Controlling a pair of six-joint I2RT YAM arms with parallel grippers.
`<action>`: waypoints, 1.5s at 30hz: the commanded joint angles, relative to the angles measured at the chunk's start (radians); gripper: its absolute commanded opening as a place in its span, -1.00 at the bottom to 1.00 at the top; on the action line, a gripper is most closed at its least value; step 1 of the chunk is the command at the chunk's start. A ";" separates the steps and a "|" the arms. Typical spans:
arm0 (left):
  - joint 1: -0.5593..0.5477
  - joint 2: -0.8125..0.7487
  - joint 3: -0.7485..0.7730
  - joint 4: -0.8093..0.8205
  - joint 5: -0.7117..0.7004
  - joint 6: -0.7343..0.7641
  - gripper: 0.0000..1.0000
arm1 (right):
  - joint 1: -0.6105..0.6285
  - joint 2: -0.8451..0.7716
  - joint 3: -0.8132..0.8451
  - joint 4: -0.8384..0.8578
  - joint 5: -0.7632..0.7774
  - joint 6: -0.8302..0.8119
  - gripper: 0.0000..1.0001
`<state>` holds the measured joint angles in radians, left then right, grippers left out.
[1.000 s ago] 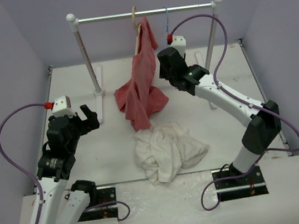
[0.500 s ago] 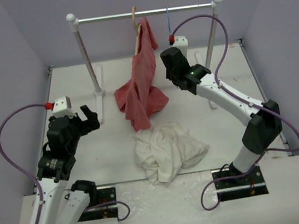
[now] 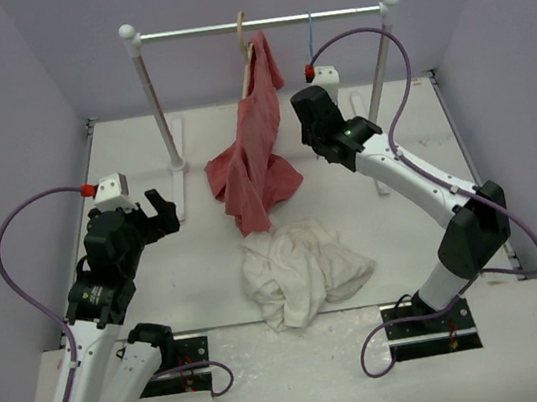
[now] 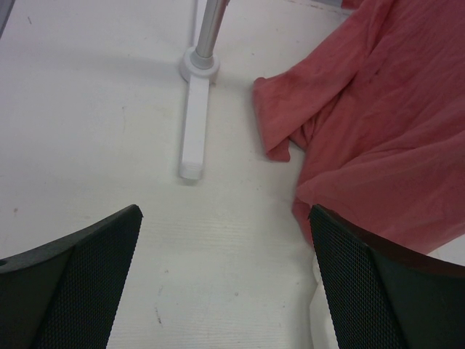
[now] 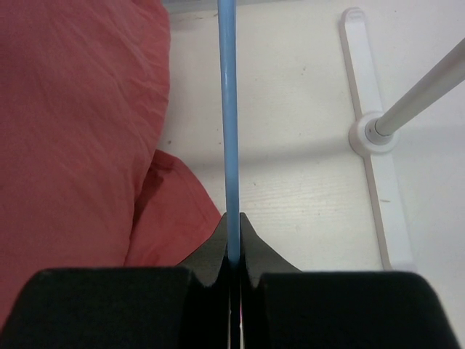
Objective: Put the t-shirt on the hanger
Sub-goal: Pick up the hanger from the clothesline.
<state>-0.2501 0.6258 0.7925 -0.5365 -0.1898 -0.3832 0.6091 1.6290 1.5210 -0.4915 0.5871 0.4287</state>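
White bench (image 3: 159,278), walled on three sides. Clothes rack (image 3: 203,31) stands along the far edge, its rail carried on two posts with flat feet. Red garment (image 3: 252,158) hangs from a wooden hanger (image 3: 243,33) near mid-rail; its lower part trails down and bunches on the bench. T-shirt (image 3: 299,272), cream, lies in a crumpled heap toward the near edge, between the two arm bases. It sits just beside the red garment's lowest fold; cannot tell whether they touch. Blue wire hanger (image 5: 228,109) has its hook over the rail about midway between the wooden hanger and the right post. The wire runs straight down beside the red garment. Right tool (image 5: 231,218) is pinched tight on that wire, fingers closed flat against it. Left tool (image 4: 225,211) hangs above the bench toward the left edge, fingers spread wide, holding nothing, aimed at the left post's foot and the red garment's edge.
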 commanded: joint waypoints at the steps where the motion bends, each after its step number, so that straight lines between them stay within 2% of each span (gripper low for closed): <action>1: -0.006 -0.008 -0.004 0.032 0.007 0.006 1.00 | -0.002 -0.091 -0.012 0.039 -0.006 -0.046 -1.00; 7: -0.008 -0.008 -0.003 0.031 0.006 0.006 1.00 | -0.003 -0.164 -0.030 0.061 -0.091 -0.147 -1.00; 14: -0.008 -0.008 -0.004 0.029 -0.004 0.006 1.00 | -0.003 -0.208 -0.032 0.011 -0.131 -0.173 -1.00; 20: -0.009 0.010 -0.003 0.027 -0.003 0.006 1.00 | -0.003 -0.321 -0.071 -0.102 -0.193 -0.136 -1.00; 26: -0.008 0.007 0.009 0.007 -0.056 -0.005 1.00 | -0.003 -0.444 -0.220 -0.163 -0.285 -0.097 -1.00; 30: -0.008 -0.019 0.035 -0.021 -0.092 -0.022 1.00 | -0.003 -0.597 -0.358 -0.190 -0.333 -0.058 -1.00; 33: -0.008 0.030 0.166 -0.213 -0.099 -0.096 1.00 | -0.002 -0.709 -0.471 -0.218 -0.327 -0.046 -1.00; 37: -0.008 -0.007 0.171 -0.276 -0.008 -0.159 1.00 | -0.002 -0.800 -0.519 -0.278 -0.328 -0.027 -1.00; 42: -0.009 -0.060 -0.013 -0.268 0.199 -0.231 1.00 | -0.003 -0.912 -0.455 -0.399 -0.316 0.009 -1.00; 45: -0.009 -0.121 -0.097 -0.243 0.276 -0.261 1.00 | -0.003 -0.960 -0.450 -0.434 -0.315 0.015 -1.00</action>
<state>-0.2558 0.5577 0.8148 -0.7479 -0.0937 -0.5654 0.6083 0.7315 1.0193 -0.8572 0.2703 0.4105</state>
